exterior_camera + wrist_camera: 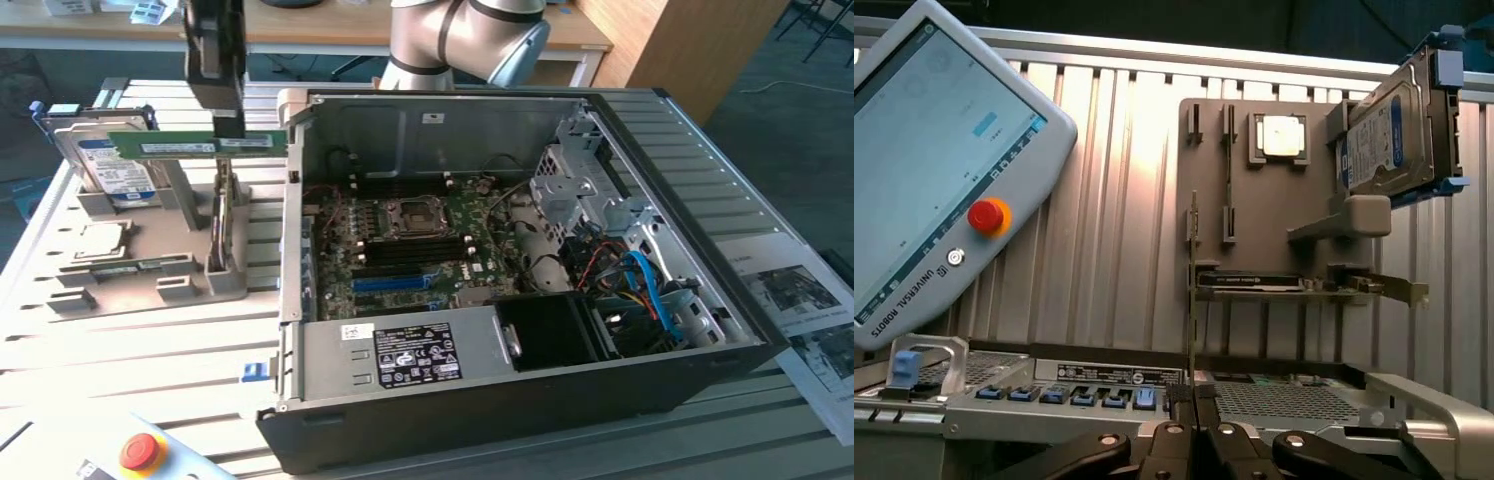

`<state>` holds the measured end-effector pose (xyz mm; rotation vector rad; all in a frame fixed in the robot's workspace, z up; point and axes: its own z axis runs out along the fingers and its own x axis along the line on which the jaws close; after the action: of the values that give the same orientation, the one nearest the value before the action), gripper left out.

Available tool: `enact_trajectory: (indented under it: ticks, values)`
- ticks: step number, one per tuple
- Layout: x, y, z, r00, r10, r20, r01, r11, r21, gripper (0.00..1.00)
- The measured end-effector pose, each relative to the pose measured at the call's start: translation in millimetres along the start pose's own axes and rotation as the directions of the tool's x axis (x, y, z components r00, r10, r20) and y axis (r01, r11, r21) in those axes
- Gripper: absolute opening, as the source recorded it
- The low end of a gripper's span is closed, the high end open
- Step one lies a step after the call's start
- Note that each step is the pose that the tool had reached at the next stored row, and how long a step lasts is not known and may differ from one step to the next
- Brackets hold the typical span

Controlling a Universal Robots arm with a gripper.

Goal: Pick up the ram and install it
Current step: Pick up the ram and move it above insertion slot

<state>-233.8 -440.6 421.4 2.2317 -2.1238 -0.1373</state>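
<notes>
The ram (198,146) is a long green stick held level in the air above the grey parts holder (134,290), at the exterior view's left of the open computer case (534,400). My gripper (230,132) comes down from above and is shut on the stick a little right of its middle. In the wrist view the ram (1192,290) shows edge-on as a thin line rising from between my shut fingertips (1192,398). Inside the case lies the motherboard (461,215) with dark memory slots (400,256) and a blue slot (400,282).
The holder carries a hard drive (114,165), a square silver processor (100,240), a second green stick (140,267) and an upright card (220,230). A teach pendant with a red button (140,452) lies at the table's front. Cables (641,285) crowd the case's right side.
</notes>
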Motion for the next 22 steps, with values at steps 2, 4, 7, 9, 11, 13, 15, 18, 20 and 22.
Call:
enact_trajectory:
  ticks: [2,4,7,9,11,13,15,18,20,22]
  values:
    - [0.8,-6.3,-0.7,1.0000,0.000,0.0001,0.000,1.0000,-0.0020,0.11]
    - [1.6,-12.5,-1.3,1.0000,0.000,0.0002,0.000,1.0000,-0.0037,0.11]
    - [2.8,-21.2,-2.3,1.0000,0.000,0.0003,0.000,1.0000,-0.0057,0.11]
    - [3.6,-27.3,-3.0,1.0000,0.000,0.0003,0.000,1.0000,-0.0071,0.11]
    - [4.4,-33.5,-3.6,1.0000,0.000,0.0004,0.000,1.0000,-0.0086,0.11]
    - [5.2,-39.7,-4.3,1.0000,0.000,0.0005,0.000,0.9999,-0.0102,0.11]
    - [5.9,-45.9,-4.9,1.0000,0.000,0.0006,0.000,0.9999,-0.0118,0.11]
    - [7.0,-55.0,-5.9,1.0000,0.000,0.0007,0.000,0.9999,-0.0144,0.11]
    - [7.8,-61.2,-6.6,1.0000,0.000,0.0008,0.000,0.9999,-0.0161,0.11]
    - [8.8,-67.8,-7.3,1.0000,0.000,0.0009,0.000,0.9998,-0.0179,0.11]
